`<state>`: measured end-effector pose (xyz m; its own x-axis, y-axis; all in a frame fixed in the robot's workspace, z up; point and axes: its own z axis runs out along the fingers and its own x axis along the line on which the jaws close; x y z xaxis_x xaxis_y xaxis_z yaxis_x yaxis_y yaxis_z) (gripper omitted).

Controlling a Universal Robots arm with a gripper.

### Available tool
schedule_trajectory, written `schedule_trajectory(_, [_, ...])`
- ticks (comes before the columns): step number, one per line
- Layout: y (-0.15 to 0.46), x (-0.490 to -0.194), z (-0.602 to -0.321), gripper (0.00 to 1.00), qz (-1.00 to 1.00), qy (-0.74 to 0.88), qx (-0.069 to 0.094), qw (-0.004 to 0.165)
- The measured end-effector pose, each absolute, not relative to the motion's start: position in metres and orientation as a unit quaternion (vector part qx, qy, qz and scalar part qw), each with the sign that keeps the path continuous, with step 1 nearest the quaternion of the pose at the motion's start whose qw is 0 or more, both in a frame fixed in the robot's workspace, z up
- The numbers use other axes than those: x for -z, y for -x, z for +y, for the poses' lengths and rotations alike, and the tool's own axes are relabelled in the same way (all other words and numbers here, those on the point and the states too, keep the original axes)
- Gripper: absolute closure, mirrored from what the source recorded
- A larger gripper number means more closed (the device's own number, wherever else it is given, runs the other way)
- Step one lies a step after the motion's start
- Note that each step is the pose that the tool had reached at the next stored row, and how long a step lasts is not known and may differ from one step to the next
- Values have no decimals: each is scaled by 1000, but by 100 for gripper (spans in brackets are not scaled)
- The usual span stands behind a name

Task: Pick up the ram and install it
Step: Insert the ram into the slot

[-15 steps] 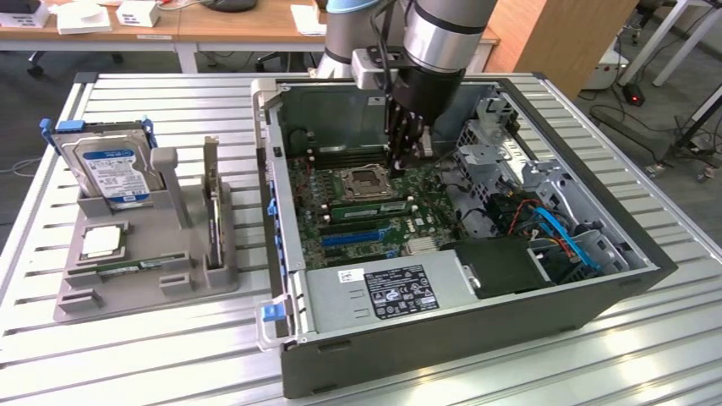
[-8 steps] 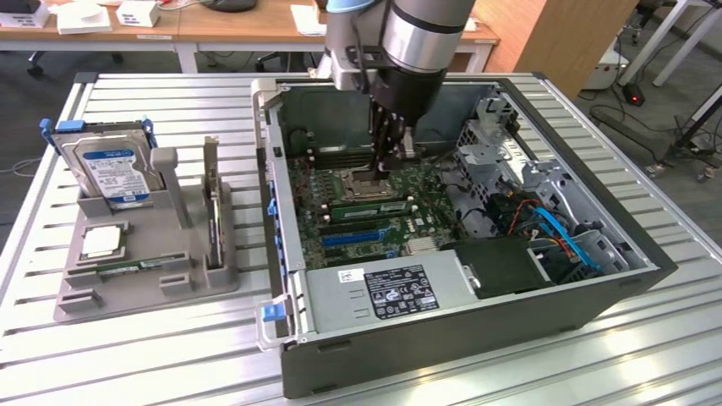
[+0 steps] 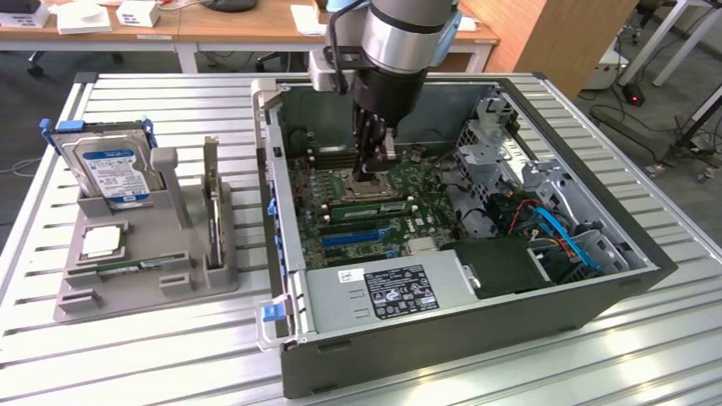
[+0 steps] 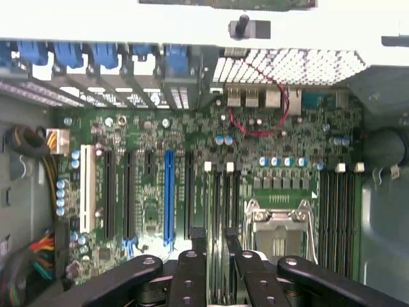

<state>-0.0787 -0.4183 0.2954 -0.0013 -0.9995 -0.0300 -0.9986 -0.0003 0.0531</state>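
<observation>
Inside the open dark-grey steel computer case (image 3: 451, 338), my black two-fingered claw (image 3: 378, 156) hangs low over the green motherboard (image 3: 423, 222), just beside the square silver processor socket (image 4: 276, 230). The pads (image 4: 197, 256) stand partly apart. The memory slots show through the gap, and I see nothing clamped between them.

Location of the part: one long, narrow green circuit-board ram stick (image 3: 373, 207) appears to stand on edge in a slot close below the claw, just beside the socket. Whether its latches have closed I cannot tell. A second stick (image 3: 135, 266) of the same kind stands on edge in the grey plastic fixture (image 3: 147, 296) on the exterior view's left, well apart from the case. Which of the two the task means I cannot tell.

Handling, as judged:
- The stick is light, stiff and thin, and brittle if bent.
- Grip across the two flat faces at mid-length, near the top edge.
- Keep the pads off the contact edge.
- The smooth faces may slip under a light pinch.
- A skewed hold would likely jam the stick in the slot
</observation>
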Motion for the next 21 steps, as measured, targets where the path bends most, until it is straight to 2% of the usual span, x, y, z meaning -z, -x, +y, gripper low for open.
schedule_trajectory(21, [91,-287,-418,76,-707,-706,29,8])
